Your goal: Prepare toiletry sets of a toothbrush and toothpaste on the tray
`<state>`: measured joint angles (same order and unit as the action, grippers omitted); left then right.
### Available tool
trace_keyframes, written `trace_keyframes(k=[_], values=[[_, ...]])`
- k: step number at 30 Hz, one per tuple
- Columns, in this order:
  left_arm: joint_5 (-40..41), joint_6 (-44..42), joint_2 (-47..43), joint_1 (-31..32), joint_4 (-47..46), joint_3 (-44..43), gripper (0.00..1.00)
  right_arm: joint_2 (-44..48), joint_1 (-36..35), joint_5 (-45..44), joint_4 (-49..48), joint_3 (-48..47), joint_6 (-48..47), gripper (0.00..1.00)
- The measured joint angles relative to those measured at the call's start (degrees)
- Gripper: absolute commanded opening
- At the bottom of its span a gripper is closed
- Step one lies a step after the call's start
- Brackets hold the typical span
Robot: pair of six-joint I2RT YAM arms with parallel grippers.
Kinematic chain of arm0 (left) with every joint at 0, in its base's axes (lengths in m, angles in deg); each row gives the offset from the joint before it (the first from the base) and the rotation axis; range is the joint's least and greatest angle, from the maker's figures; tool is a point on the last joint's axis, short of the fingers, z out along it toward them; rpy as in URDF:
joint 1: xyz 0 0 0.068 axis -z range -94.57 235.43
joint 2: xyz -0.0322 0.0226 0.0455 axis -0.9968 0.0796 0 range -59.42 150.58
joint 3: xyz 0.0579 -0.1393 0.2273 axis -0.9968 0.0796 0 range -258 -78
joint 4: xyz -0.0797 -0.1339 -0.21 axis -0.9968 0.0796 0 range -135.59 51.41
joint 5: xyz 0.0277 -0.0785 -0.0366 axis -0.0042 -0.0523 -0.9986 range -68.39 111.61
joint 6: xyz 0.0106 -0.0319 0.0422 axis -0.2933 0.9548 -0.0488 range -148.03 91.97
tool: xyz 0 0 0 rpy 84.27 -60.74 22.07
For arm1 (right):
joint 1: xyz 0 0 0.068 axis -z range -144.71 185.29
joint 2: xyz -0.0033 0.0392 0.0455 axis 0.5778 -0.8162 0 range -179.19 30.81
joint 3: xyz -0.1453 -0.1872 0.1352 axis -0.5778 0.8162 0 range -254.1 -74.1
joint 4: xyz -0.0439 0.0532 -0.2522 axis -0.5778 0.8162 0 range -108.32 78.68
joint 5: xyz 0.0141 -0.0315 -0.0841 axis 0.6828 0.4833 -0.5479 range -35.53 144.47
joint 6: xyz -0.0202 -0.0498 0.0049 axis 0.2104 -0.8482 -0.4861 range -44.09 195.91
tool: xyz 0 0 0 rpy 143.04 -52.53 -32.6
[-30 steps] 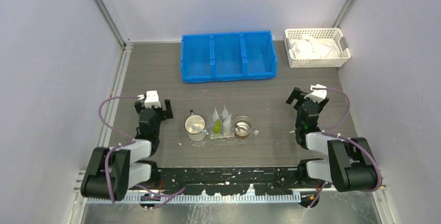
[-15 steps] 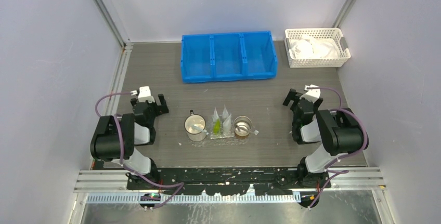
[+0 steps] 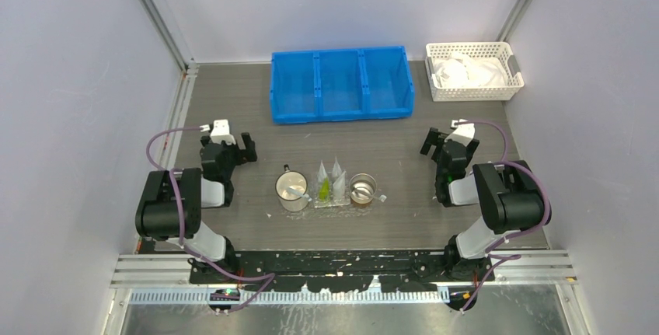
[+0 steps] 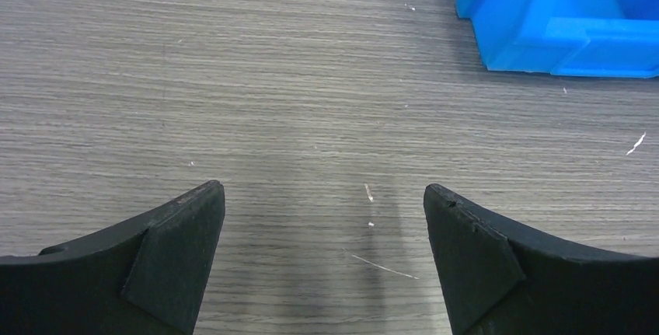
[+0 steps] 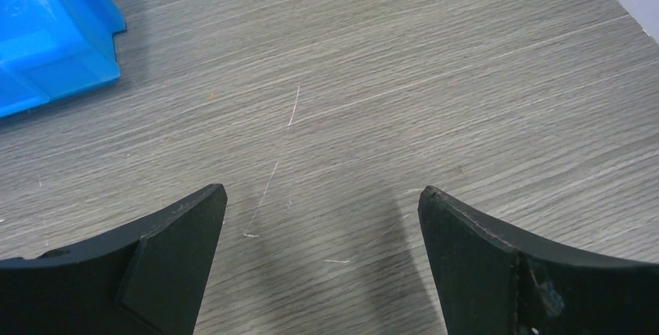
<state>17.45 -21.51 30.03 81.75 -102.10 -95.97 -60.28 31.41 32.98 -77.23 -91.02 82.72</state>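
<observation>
grey desk: both arms' jaws spread, empty; reaching beside the tray, they could topple its upright toiletry sets or flanking cups.

- A grey wood-grain table top fills the middle of the overhead view, with pale walls on three sides.
- A blue plastic bin with three compartments sits at the upper centre, its long side running across the frame.
- A white lattice plastic basket stands in the upper right, just beside the bin's right end but apart from it. It holds crumpled white material; what that is cannot be told.
- A cylindrical metal mug with a handle stands upright at the lower centre.
- A shorter round metal cup stands further right, apart from the mug, and looks brownish inside.
- Thin pale scratches mark the wood grain in the wrist views.
</observation>
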Motion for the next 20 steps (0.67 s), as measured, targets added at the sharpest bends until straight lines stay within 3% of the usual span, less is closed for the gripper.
trace_keyframes(k=[20], values=[[-1.5,-1.2,0.0,0.3,2.3,-0.7,1.00,0.0,0.1,0.2,1.4,-0.2,0.0,1.00]])
